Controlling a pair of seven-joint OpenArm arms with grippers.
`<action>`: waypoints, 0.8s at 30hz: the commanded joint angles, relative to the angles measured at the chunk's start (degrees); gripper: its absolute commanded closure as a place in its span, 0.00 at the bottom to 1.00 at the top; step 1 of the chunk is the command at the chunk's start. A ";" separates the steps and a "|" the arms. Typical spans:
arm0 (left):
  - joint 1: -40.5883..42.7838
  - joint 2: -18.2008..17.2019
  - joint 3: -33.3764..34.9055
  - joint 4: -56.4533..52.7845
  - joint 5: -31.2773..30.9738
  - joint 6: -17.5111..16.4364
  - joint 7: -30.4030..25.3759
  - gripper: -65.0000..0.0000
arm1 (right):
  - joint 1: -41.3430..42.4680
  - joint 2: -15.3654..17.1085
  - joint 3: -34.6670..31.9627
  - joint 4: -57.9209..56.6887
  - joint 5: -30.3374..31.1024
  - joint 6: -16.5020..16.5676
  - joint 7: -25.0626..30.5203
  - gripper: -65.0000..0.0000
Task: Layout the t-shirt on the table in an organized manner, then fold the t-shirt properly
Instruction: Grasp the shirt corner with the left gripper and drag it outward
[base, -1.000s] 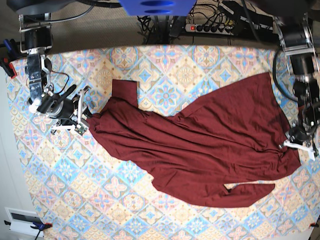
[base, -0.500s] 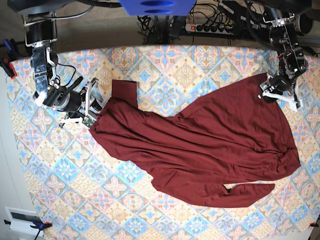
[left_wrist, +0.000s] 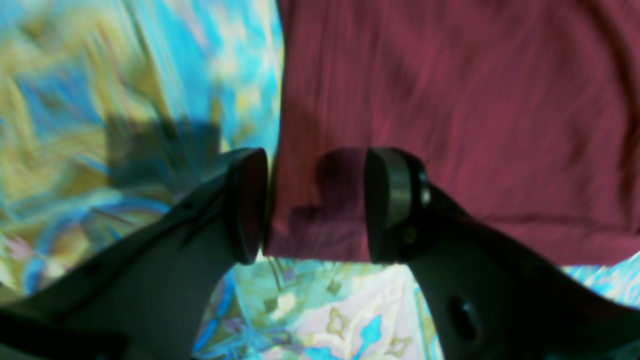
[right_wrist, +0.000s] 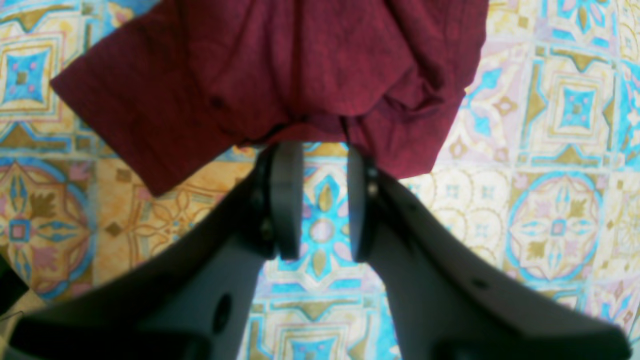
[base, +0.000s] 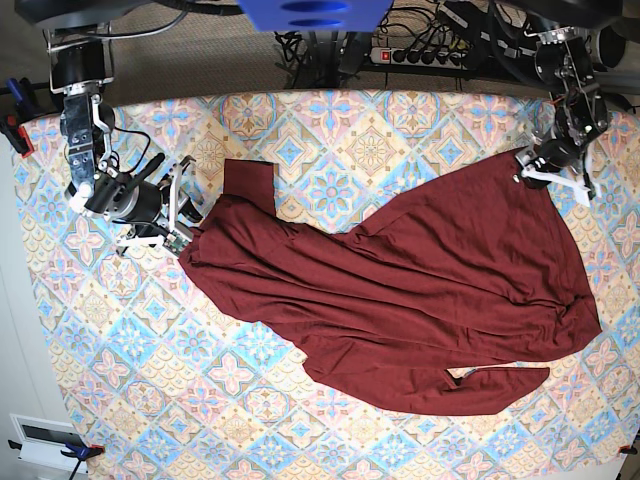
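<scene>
The dark maroon t-shirt (base: 400, 290) lies spread but skewed and wrinkled across the patterned table (base: 120, 350), one sleeve (base: 250, 182) pointing toward the back. My left gripper (base: 530, 172) is at the shirt's far right corner. In the left wrist view it (left_wrist: 317, 200) stands open, with the corner of the t-shirt (left_wrist: 450, 100) lying on the table (left_wrist: 325, 320) between its fingers. My right gripper (base: 183, 213) is at the shirt's left end. Its fingers (right_wrist: 325, 210) are parted, with bare table (right_wrist: 550, 125) between them, and their tips hover well above the bunched edge of the t-shirt (right_wrist: 280, 65).
A power strip (base: 420, 55) and cables lie behind the table's back edge. Red clamps (base: 12, 130) grip the left edge. A white box (base: 45, 440) sits off the near left corner. Bare cloth shows along the front and left of the shirt.
My left gripper has let go at the shirt's lower right hem, opened, and gone up to the far right corner. The right gripper has stayed almost in place at the shirt's left end.
</scene>
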 joint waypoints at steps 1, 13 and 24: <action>-0.47 -0.95 0.41 0.25 -0.10 -0.02 -0.99 0.53 | 0.93 0.94 0.59 1.15 0.68 -0.27 0.91 0.78; 1.99 -0.07 0.93 0.16 -0.54 -1.08 -1.08 0.78 | 1.19 0.94 0.59 1.86 0.68 -0.27 0.65 0.78; 7.26 0.28 0.67 5.53 -0.54 -5.21 -0.99 0.88 | 1.28 0.85 0.59 1.86 0.68 -0.27 0.56 0.78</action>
